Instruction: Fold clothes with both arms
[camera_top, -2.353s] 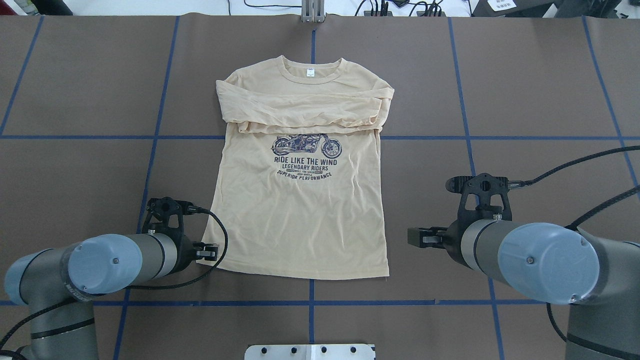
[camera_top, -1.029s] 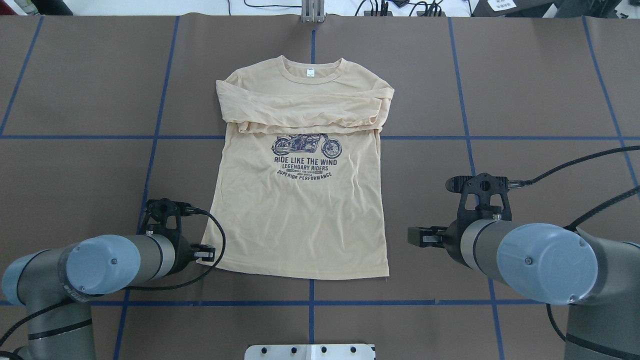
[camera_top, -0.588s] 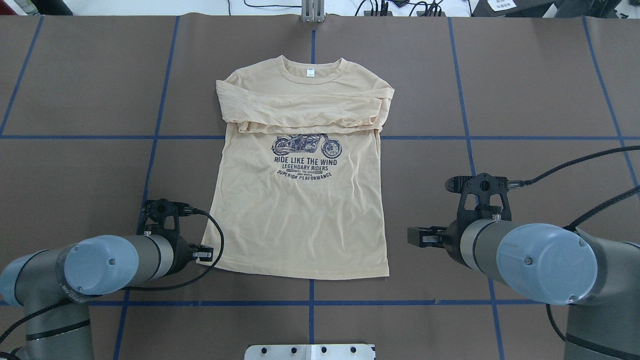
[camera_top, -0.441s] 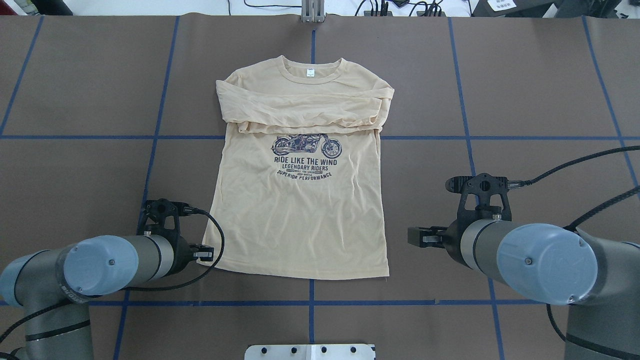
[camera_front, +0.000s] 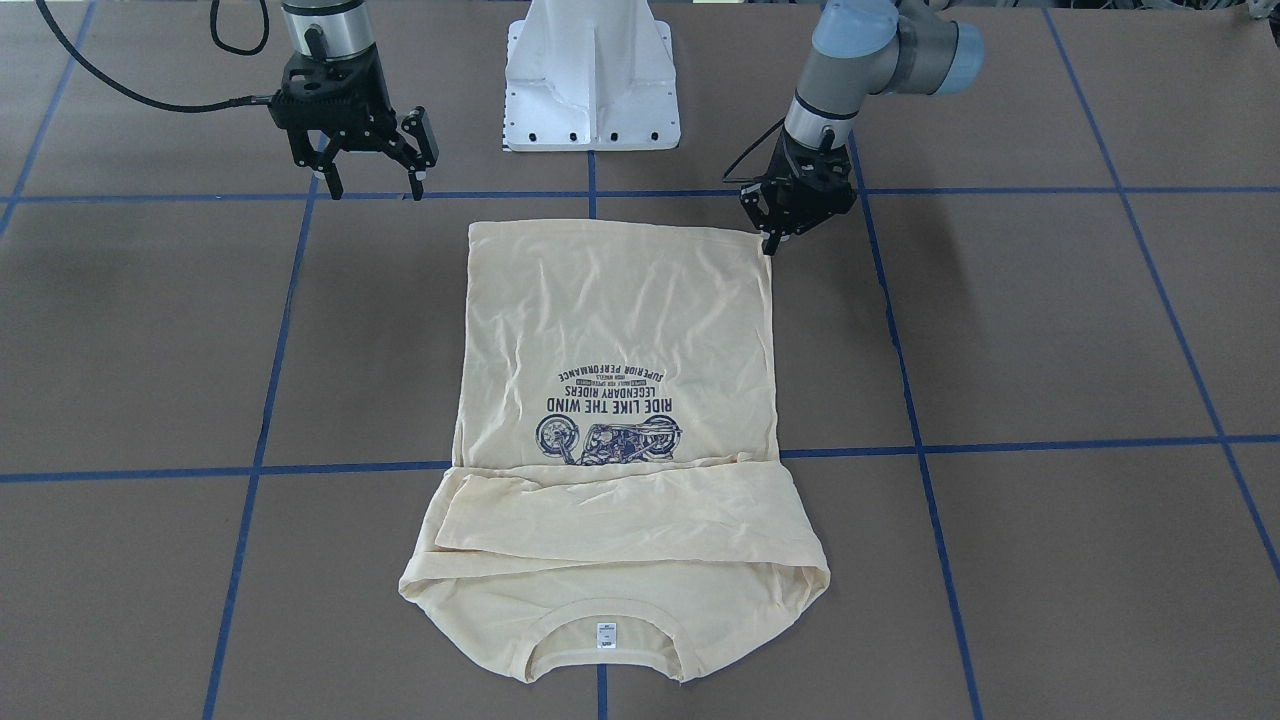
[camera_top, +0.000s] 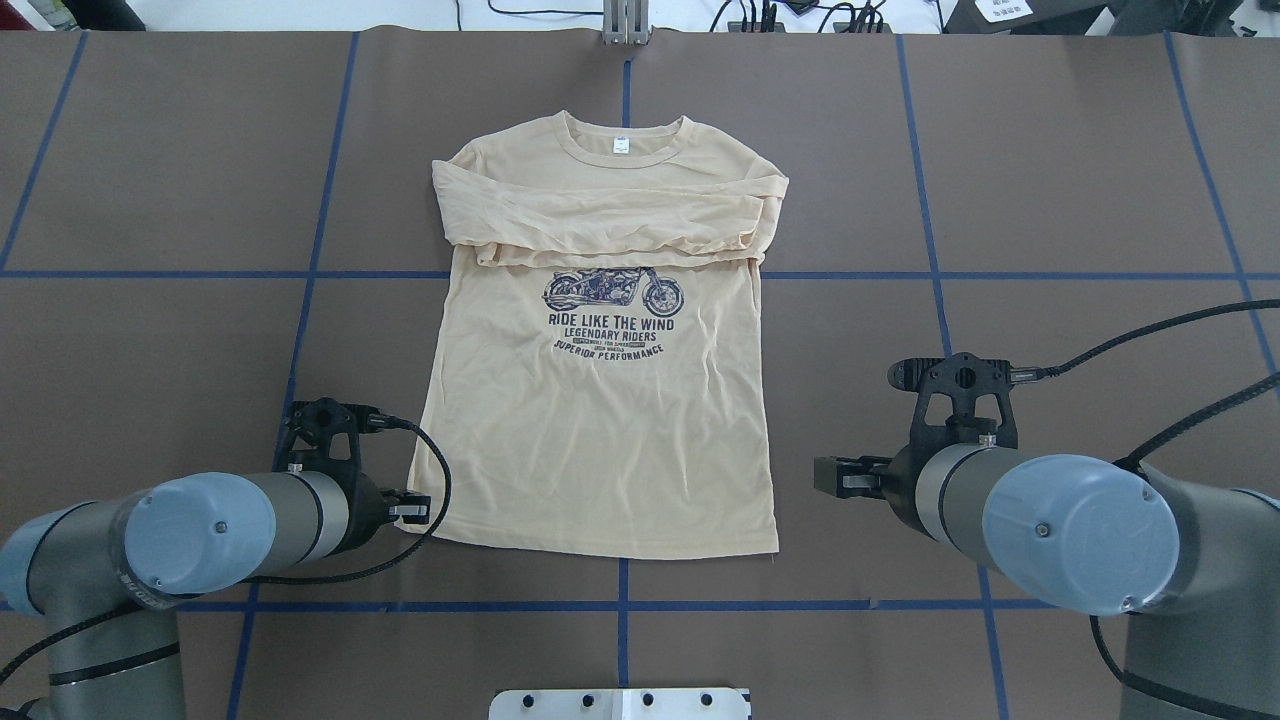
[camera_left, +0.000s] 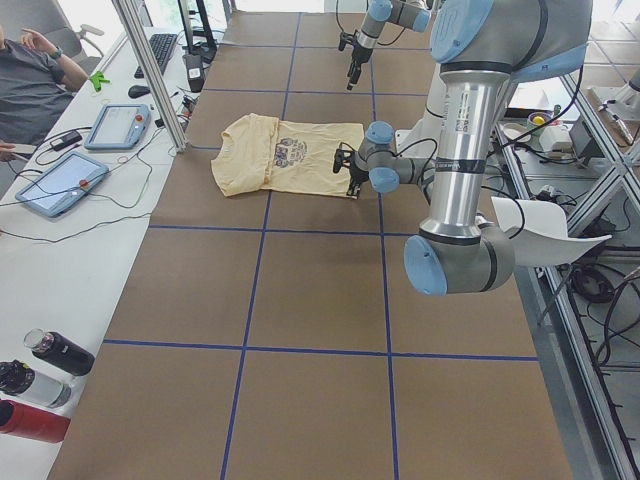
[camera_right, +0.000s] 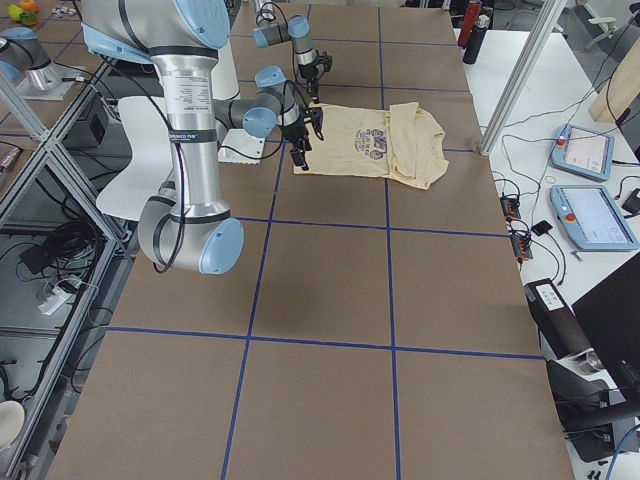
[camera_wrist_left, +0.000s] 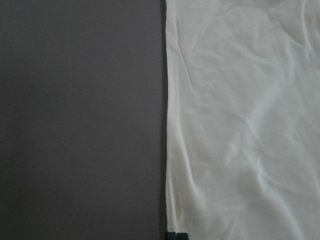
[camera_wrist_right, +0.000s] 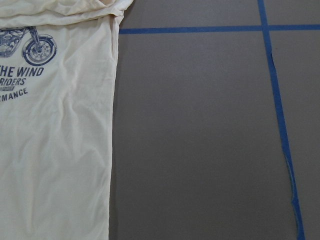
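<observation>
Directly ahead of both pincers, the cream-yellow T-shirt (camera_top: 600, 430) lies flat and face up on the brown counter (camera_top: 150, 150), with its hem toward the robot and its neck label (camera_top: 622, 146) at the far end. Both long sleeves (camera_top: 600, 215) are folded across the chest in a rumpled band, just beyond the navy motorcycle print (camera_top: 612, 320), which reads "RIDE LIKE THE WIND". The body below the print is lightly creased.

The left pincer (camera_front: 769, 244) points down with its fingers drawn together, its tips right at the shirt's hem corner on that side. Its wrist camera shows a dark fingertip (camera_wrist_left: 175, 235) at the cloth's edge, but I cannot tell whether any cloth is pinched. The right pincer (camera_front: 372, 188) hangs with its fingers spread wide, out to the side of the other hem corner, clear of the cloth and holding nothing.

Blue tape lines (camera_top: 200, 274) divide the counter into squares. Behind the pincers stands the white pedestal base (camera_front: 592, 75). Beyond the shirt's collar end, two tablets (camera_left: 60, 180) lie on a white side desk (camera_left: 60, 300), with a seated person (camera_left: 30, 75) beside them.
</observation>
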